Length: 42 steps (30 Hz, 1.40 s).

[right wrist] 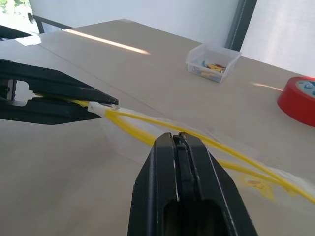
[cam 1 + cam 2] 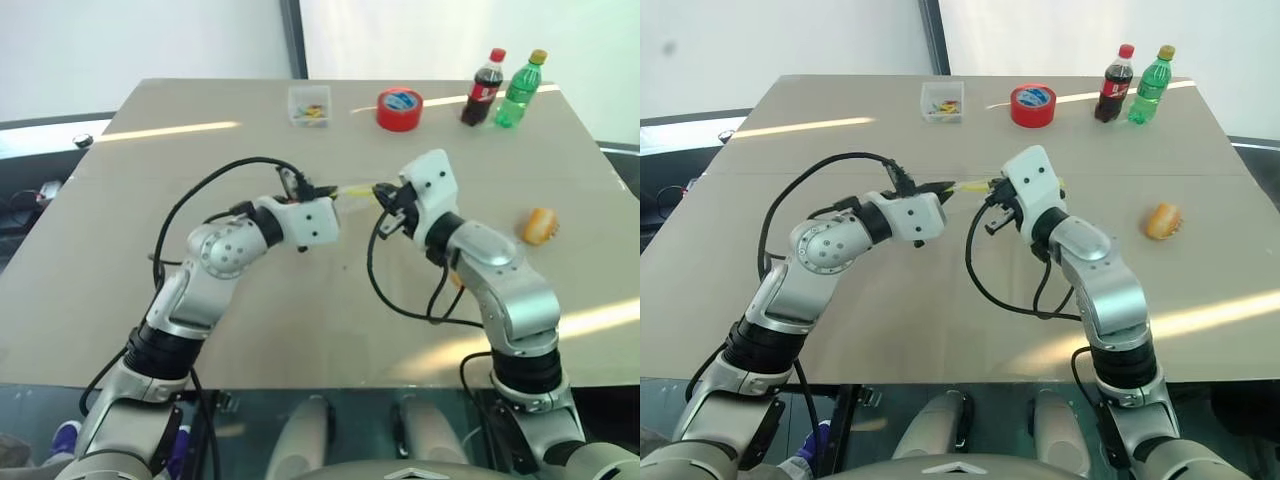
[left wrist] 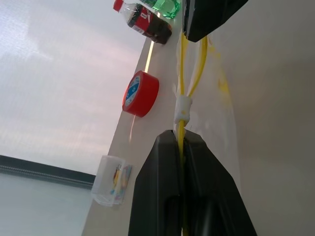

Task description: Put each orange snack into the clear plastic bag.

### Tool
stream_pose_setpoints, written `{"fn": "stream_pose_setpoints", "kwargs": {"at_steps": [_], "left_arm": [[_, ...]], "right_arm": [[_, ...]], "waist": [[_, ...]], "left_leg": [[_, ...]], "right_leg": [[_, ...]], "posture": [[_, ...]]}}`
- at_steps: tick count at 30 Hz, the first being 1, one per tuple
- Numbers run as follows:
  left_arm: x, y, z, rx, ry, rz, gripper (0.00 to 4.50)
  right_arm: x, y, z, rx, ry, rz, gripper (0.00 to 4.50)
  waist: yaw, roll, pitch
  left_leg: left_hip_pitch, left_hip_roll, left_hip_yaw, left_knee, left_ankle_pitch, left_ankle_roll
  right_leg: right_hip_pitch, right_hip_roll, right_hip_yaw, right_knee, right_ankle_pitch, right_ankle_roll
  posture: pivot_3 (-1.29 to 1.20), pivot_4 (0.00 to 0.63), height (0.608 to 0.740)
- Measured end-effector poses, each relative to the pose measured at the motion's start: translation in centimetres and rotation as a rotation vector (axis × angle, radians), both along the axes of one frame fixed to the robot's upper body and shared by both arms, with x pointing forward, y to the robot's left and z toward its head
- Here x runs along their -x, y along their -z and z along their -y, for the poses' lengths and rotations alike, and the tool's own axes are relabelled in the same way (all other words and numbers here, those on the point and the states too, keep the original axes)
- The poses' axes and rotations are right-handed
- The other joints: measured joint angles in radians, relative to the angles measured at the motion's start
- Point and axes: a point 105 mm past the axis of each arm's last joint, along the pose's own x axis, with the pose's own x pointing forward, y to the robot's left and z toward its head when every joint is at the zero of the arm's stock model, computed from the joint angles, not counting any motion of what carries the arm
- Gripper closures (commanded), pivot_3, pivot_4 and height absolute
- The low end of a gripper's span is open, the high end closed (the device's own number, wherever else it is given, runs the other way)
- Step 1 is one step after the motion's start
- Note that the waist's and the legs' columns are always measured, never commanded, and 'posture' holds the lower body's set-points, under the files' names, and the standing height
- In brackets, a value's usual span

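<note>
The clear plastic bag (image 2: pixel 356 189) hangs stretched between my two grippers above the middle of the table, its yellow seal strip (image 3: pixel 181 83) taut. My left gripper (image 2: pixel 314 191) is shut on one end of the strip, beside the white slider (image 3: pixel 182 109). My right gripper (image 2: pixel 386 198) is shut partway along the strip, facing the left one; its black fingers (image 1: pixel 179 147) are pressed together over the yellow line. The bag's clear film (image 1: pixel 129 143) sags below the strip. One orange snack (image 2: pixel 540 226) lies on the table to the right of my right arm, apart from both grippers.
At the table's far side stand a small clear box of coloured bits (image 2: pixel 309 106), a red tape roll (image 2: pixel 400 108), a cola bottle (image 2: pixel 483 88) and a green bottle (image 2: pixel 520 90). Bare tabletop (image 2: pixel 120 250) stretches to the left and toward the near edge.
</note>
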Motion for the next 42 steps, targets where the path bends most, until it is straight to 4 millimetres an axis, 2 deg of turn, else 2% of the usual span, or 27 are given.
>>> {"fn": "stream_pose_setpoints", "kwargs": {"at_steps": [9,11,13,14,17,19,20,21,22,23,25,27,28,30,33,37,40,42], "left_arm": [[1.3,0.1,1.1,-0.031,0.102,0.012,4.5],[1.8,0.3,1.4,-0.057,0.139,0.022,4.5],[1.9,0.5,1.4,-0.078,0.16,0.028,4.5],[1.8,0.8,1.2,-0.084,0.16,0.019,4.5],[1.7,1.1,1.1,-0.089,0.162,0.012,4.5],[1.8,1.2,1.3,-0.093,0.173,0.015,4.5],[1.8,1.2,1.3,-0.094,0.175,0.016,4.5],[1.8,1.2,1.3,-0.093,0.174,0.016,4.5],[1.7,1.3,1.3,-0.091,0.17,0.012,4.5],[1.7,1.3,1.3,-0.091,0.17,0.011,4.5],[1.6,1.5,1.1,-0.081,0.151,-0.008,4.5],[1.5,1.7,0.9,-0.077,0.14,-0.021,4.5],[1.4,1.8,0.9,-0.071,0.131,-0.028,4.5],[1.2,1.8,0.7,-0.064,0.114,-0.039,4.5],[0.7,2.0,0.1,-0.052,0.079,-0.061,4.5],[-0.1,2.3,-0.6,-0.026,0.024,-0.089,4.5],[-1.1,2.5,-1.8,-0.013,-0.044,-0.099,4.5],[-1.6,2.7,-2.4,-0.018,-0.075,-0.104,4.5]], "right_arm": [[-0.5,0.5,-0.8,-0.087,-0.001,-0.057,4.44],[-1.2,0.9,-0.5,0.043,0.026,0.013,4.44],[-2.1,2.4,0.5,0.351,0.061,0.165,4.44],[-2.6,4.3,0.9,0.573,0.047,0.267,4.44],[-2.8,6.4,1.0,0.717,0.017,0.312,4.44],[-2.9,7.1,0.9,0.774,-0.008,0.35,4.44],[-3.0,7.0,0.9,0.792,-0.009,0.369,3.93],[-3.0,6.9,0.9,0.797,-0.008,0.383,3.69],[-3.1,6.6,0.7,0.801,0.0,0.411,2.82],[-3.1,6.5,0.7,0.801,0.002,0.413,2.7],[-3.3,6.1,0.6,0.797,0.014,0.44,1.72],[-3.3,6.0,0.6,0.796,0.015,0.45,1.21],[-3.3,5.9,0.5,0.798,0.014,0.458,0.6],[-3.2,5.8,0.6,0.803,0.012,0.469,0.09],[-3.2,5.9,1.1,0.821,0.011,0.485,0.09],[-2.7,4.9,2.1,0.819,0.021,0.53,0.09],[-1.8,4.3,3.8,0.732,0.029,0.472,0.09],[-0.6,3.2,4.6,0.65,0.02,0.436,0.09]], "waist": [[-0.001,0.0,0.0],[0.0,0.0,0.0],[0.006,0.0,0.0],[0.006,0.0,0.0],[-0.001,0.0,0.0],[-0.005,0.0,0.0],[-0.005,0.0,0.0],[-0.004,0.0,0.0],[-0.002,0.0,0.0],[-0.001,0.0,0.0],[0.0,0.0,0.0],[0.0,0.0,0.0],[0.001,0.0,0.0],[0.0,0.0,0.0],[0.0,0.0,0.0],[0.001,0.0,0.0],[0.003,0.0,0.0],[0.003,0.0,0.001]], "left_leg": [[0.0,0.0,0.0,0.0,0.0,0.0],[0.0,0.0,0.001,0.0,0.0,0.0],[0.0,-0.002,0.001,0.0,0.0,0.0],[0.0,-0.002,0.0,0.0,0.0,0.0],[-0.001,-0.001,0.002,-0.001,0.0,0.0],[-0.001,0.0,0.004,-0.001,0.0,0.0],[-0.001,0.0,0.004,-0.001,0.0,0.0],[-0.001,0.0,0.004,-0.001,0.0,0.0],[-0.001,0.0,0.004,-0.001,0.0,0.0],[-0.001,0.0,0.004,-0.001,0.0,0.0],[-0.001,0.0,0.004,-0.001,0.0,0.0],[-0.001,0.0,0.004,-0.001,0.0,0.0],[-0.001,0.0,0.004,-0.001,0.0,0.0],[-0.001,0.0,0.004,-0.001,0.0,0.0],[-0.001,0.0,0.004,-0.001,0.0,0.0],[-0.001,0.0,0.004,-0.001,0.0,0.0],[-0.001,0.0,0.004,-0.001,0.0,0.0],[-0.001,0.0,0.004,0.0,0.0,0.0]], "right_leg": [[0.0,0.0,0.0,0.001,0.0,0.0],[-0.001,0.0,0.001,0.0,0.0,0.0],[-0.001,-0.001,0.0,-0.001,0.0,0.0],[-0.001,-0.001,-0.001,-0.001,0.0,0.0],[-0.002,0.0,0.001,-0.001,0.0,0.0],[-0.003,0.001,0.003,0.0,0.0,0.0],[-0.003,0.001,0.003,0.0,0.0,0.0],[-0.003,0.001,0.003,0.0,0.0,0.0],[-0.003,0.001,0.003,0.0,0.0,0.0],[-0.003,0.001,0.003,0.0,0.0,0.0],[-0.003,0.0,0.003,0.0,0.0,0.0],[-0.003,0.0,0.003,0.0,0.0,0.0],[-0.003,0.0,0.003,0.0,0.0,0.0],[-0.003,0.001,0.003,0.0,0.0,0.0],[-0.003,0.0,0.003,0.0,0.0,0.0],[-0.003,0.0,0.003,0.0,0.0,0.0],[-0.003,0.0,0.003,0.0,0.0,0.0],[-0.003,0.0,0.003,0.0,0.0,0.0]], "posture": [[0.0,0.15,0.74],[0.0,0.15,0.74],[0.0,0.15,0.74],[0.0,0.15,0.74],[0.0,0.15,0.74],[0.0,0.15,0.74],[0.0,0.15,0.74],[0.0,0.15,0.74],[0.0,0.15,0.74],[0.0,0.15,0.74],[0.0,0.15,0.74],[0.0,0.15,0.74],[0.0,0.15,0.74],[0.0,0.15,0.74],[0.0,0.15,0.74],[0.0,0.15,0.74],[0.0,0.15,0.74],[0.0,0.15,0.74]]}}
